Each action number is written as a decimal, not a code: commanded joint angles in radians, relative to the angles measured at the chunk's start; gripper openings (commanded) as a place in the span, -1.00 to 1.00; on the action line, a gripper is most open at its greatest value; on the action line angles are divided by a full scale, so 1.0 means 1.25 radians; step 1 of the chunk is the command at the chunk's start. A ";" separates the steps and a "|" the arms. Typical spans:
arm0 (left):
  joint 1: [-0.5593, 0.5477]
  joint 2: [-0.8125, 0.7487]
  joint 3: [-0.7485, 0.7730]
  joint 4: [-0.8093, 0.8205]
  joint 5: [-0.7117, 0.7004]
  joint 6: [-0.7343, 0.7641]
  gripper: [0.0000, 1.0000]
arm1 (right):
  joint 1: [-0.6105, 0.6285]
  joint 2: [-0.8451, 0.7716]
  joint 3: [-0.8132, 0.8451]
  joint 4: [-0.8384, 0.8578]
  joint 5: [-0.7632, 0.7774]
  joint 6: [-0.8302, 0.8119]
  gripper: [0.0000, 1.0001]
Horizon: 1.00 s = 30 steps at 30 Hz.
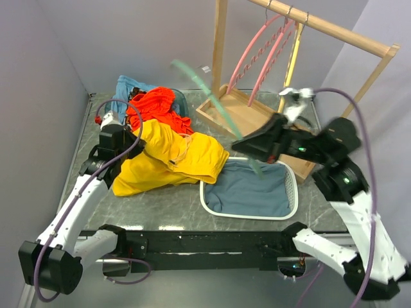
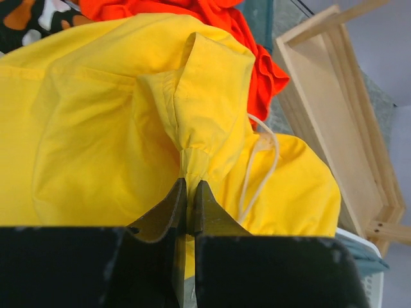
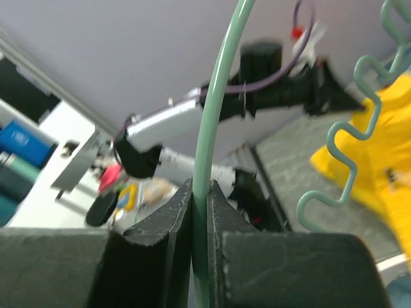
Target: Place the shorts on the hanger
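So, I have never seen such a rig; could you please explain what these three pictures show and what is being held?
These are two robot arms bolted to a table, each ending in a two-finger gripper. The wide picture comes from a fixed camera above and behind them; the other two come from cameras on each wrist. On the table lie yellow shorts, an orange-red garment and a white basket holding a blue-grey cloth. Behind stands a wooden rack with pink hangers. The left gripper is pinched shut on a fold of the shorts. The right gripper is shut on a teal hanger, held up in the air and blurred in the wide picture.
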 commanded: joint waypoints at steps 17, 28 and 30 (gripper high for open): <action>0.013 0.193 0.161 -0.023 -0.120 -0.072 -0.98 | 0.194 -0.082 -0.294 0.002 0.052 -0.063 -1.00; 0.013 0.188 0.170 -0.024 -0.108 -0.080 -0.98 | 0.323 -0.024 -0.313 0.059 0.071 -0.049 -1.00; 0.013 0.183 0.166 -0.023 -0.106 -0.078 -0.98 | 0.335 -0.017 -0.311 0.057 0.088 -0.055 -1.00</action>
